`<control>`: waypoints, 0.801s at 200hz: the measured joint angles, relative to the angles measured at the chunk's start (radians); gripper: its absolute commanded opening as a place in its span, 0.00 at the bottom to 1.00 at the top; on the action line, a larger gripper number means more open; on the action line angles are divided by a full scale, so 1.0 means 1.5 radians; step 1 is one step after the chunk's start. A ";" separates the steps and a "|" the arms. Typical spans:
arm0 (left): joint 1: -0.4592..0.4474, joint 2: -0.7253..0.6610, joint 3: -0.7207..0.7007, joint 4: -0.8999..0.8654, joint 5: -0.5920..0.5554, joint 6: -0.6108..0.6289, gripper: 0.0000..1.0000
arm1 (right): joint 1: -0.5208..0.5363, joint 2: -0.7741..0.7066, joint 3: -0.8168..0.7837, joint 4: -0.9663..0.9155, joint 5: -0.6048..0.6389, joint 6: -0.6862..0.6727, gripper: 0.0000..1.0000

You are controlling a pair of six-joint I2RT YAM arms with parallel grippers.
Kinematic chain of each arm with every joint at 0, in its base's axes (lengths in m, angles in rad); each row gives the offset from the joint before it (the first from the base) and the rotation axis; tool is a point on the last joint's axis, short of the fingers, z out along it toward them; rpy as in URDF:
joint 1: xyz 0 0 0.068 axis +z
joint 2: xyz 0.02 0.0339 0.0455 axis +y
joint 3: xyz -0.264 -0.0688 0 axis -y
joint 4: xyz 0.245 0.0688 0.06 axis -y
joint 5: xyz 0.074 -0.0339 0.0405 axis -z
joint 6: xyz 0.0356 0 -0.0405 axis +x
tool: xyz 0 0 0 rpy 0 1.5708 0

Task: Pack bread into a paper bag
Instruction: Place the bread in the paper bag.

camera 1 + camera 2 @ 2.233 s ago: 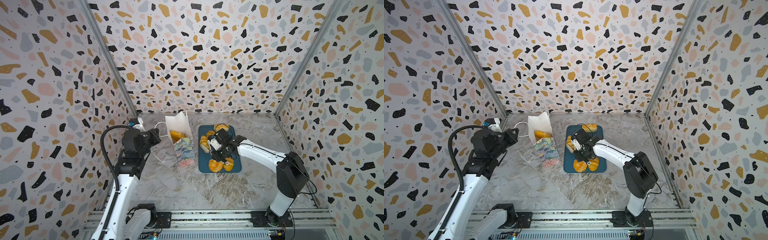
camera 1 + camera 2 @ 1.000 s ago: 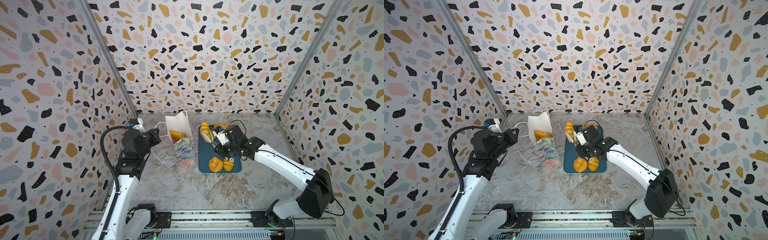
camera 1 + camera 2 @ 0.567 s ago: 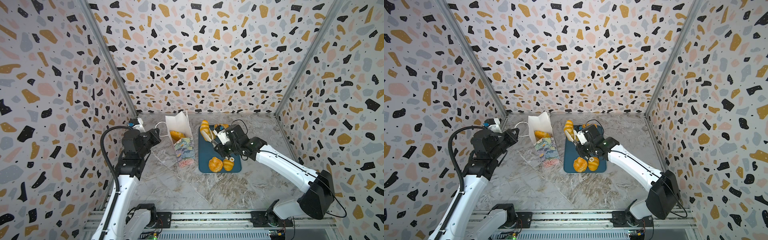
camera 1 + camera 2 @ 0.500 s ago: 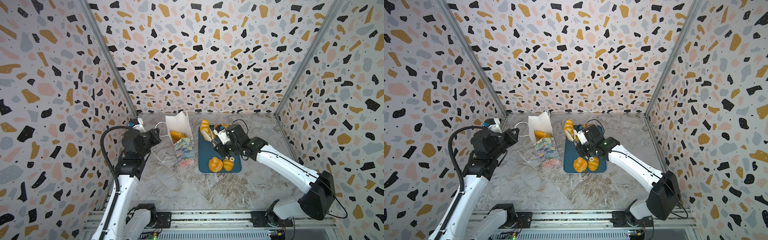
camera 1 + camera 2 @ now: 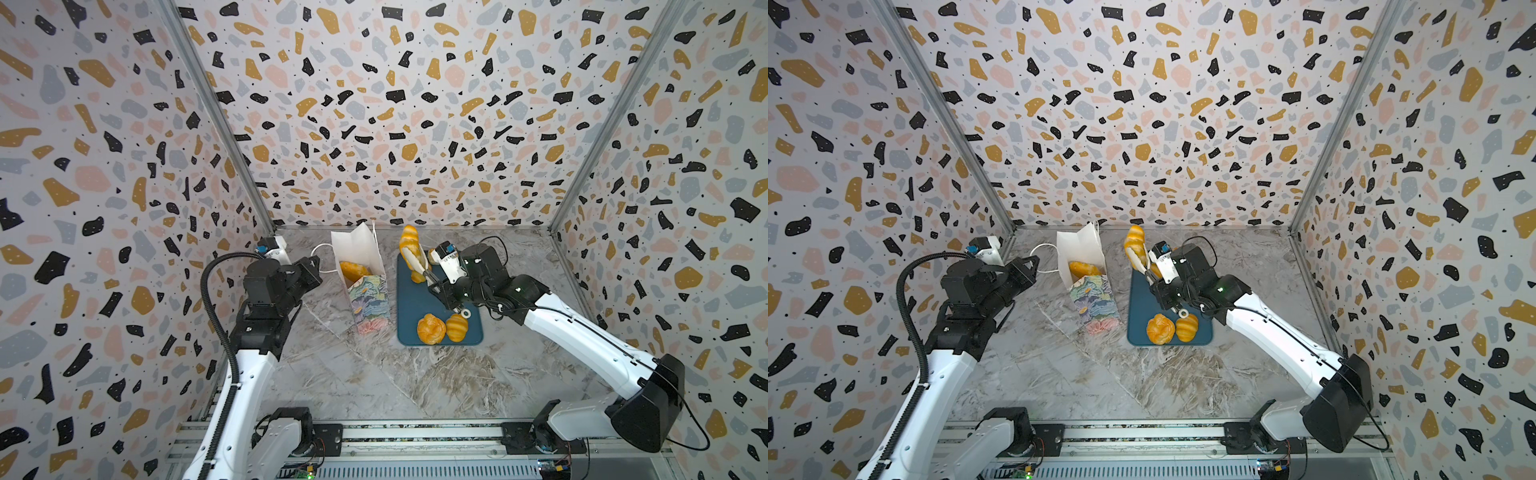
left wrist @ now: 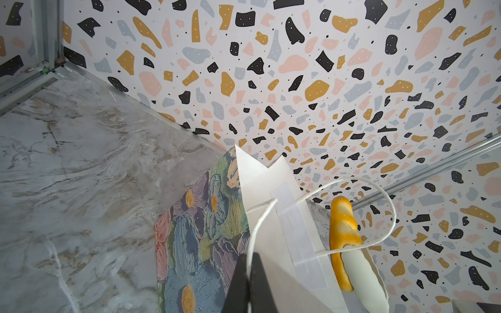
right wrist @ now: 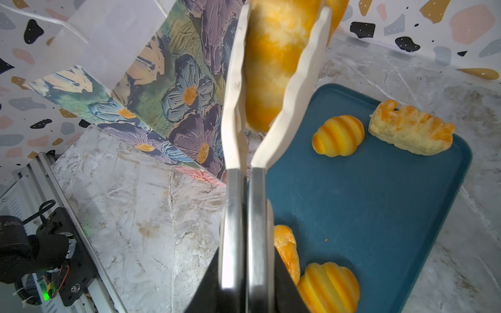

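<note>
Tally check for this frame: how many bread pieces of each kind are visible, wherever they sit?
Long striped roll in tongs: 1
Small striped rolls on tray: 2
Round bun: 1
Crumb-topped piece: 1
Bagged piece, in paper bag: 1
Total: 6

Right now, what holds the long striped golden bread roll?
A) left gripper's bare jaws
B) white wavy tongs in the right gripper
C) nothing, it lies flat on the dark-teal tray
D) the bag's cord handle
B: the right wrist view shows the long striped golden roll pinched between the white wavy tongs, whose metal handles sit in the shut right gripper.
</note>
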 measured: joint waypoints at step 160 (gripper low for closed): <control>0.000 -0.011 -0.015 0.020 0.010 -0.016 0.00 | 0.007 -0.010 0.110 0.023 -0.024 -0.022 0.15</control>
